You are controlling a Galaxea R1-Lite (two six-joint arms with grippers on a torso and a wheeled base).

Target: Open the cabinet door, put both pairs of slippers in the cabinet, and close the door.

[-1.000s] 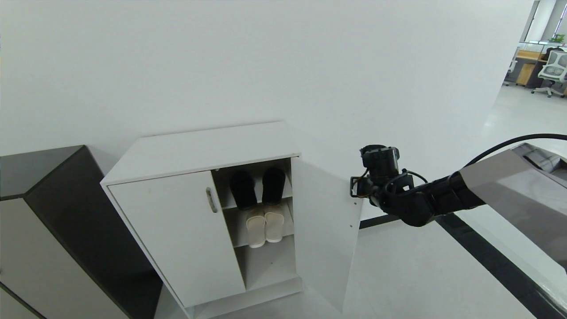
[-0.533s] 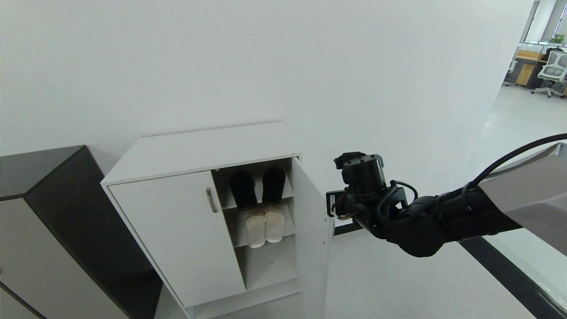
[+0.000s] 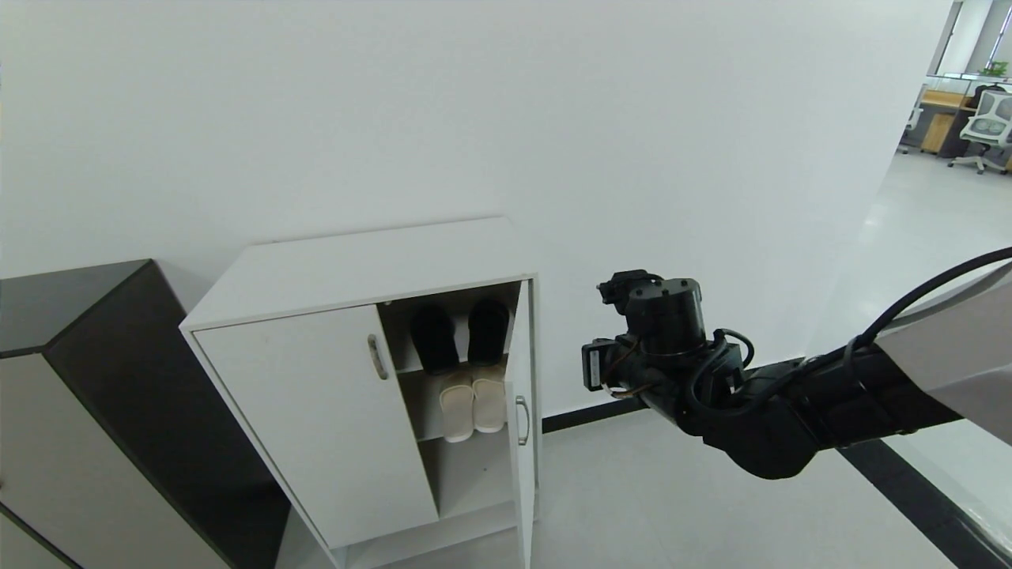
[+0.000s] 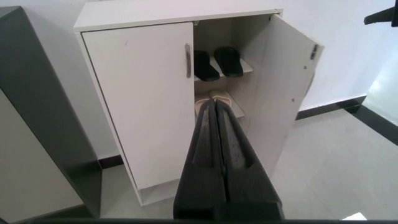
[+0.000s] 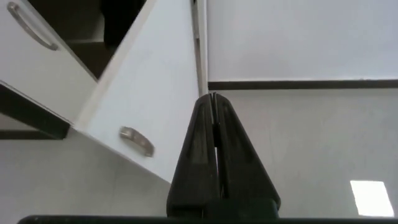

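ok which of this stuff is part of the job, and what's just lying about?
Job: white cabinet, its open door, black slippers on the top shelf, beige slippers on the shelf below, right hand by the door.
Just around: dark cabinet beside it, office chair far off.

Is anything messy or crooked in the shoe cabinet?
Nothing is spilled or broken. The black slippers sit side by side on the top shelf, and the beige slippers sit on the shelf below. The one odd thing is the right door: it stands partly open, while the left door is shut.
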